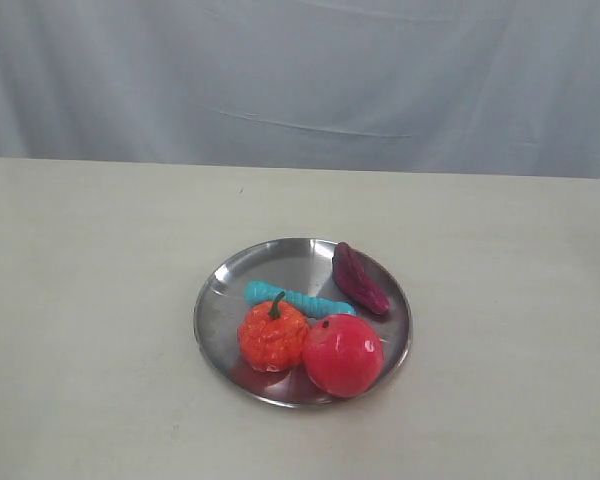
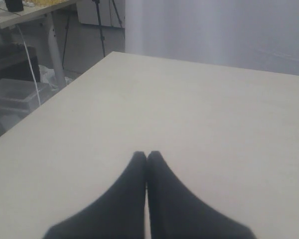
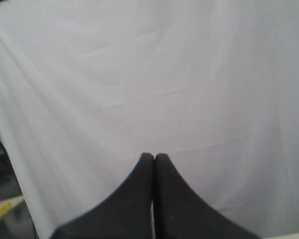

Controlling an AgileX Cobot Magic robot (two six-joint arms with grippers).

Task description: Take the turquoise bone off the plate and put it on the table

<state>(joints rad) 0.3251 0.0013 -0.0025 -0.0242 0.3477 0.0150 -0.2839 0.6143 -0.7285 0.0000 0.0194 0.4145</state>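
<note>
The turquoise bone point(image 1: 298, 299) lies across the middle of the steel plate point(image 1: 225, 275), partly behind an orange pumpkin-like fruit point(image 1: 272, 335) and a red apple point(image 1: 343, 354). The plate rests on the cream table point(image 1: 90, 300). Neither arm shows in the exterior view. My left gripper point(image 2: 147, 155) is shut with nothing in it, over bare tabletop point(image 2: 189, 109). My right gripper point(image 3: 154, 157) is shut and empty, facing the white curtain point(image 3: 154, 74). Neither wrist view shows the plate or the bone.
A dark red, purplish vegetable point(image 1: 359, 278) lies on the plate's far right rim. A white curtain point(image 1: 300, 70) hangs behind the table. Past the table's left edge the left wrist view shows another desk point(image 2: 35, 12) and a plastic bin point(image 2: 15, 92).
</note>
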